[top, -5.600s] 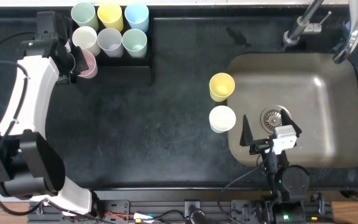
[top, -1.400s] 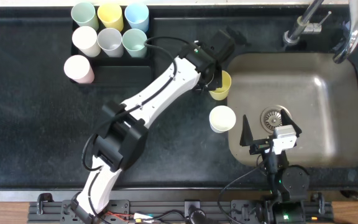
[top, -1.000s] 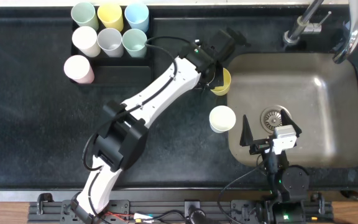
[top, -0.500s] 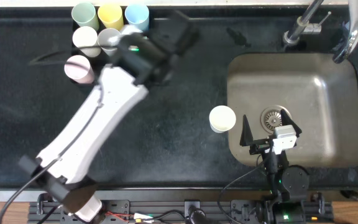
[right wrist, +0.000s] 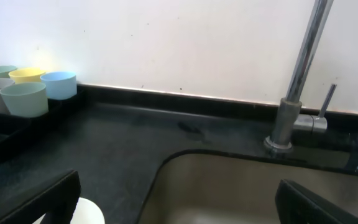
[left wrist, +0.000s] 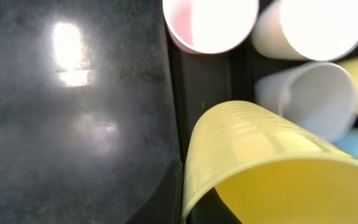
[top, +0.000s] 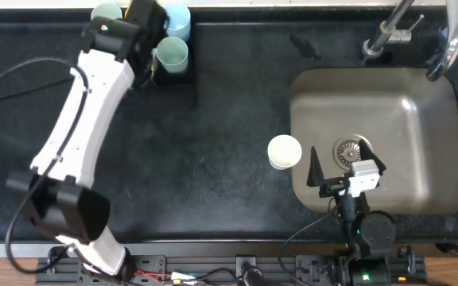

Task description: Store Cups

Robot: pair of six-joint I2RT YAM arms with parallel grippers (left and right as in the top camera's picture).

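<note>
Left wrist view: left end effector (top: 144, 49) grips a ribbed, tapered yellow cup (left wrist: 253, 155) over the black tray (left wrist: 210, 81), near a pink cup (left wrist: 210, 22). Right end effector (top: 347, 168), jaws spread, sits over the steel sink (top: 420, 103).

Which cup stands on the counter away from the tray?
The white cup beside the sink; all others are at the black tray, the yellow cup held by the left gripper.
</note>
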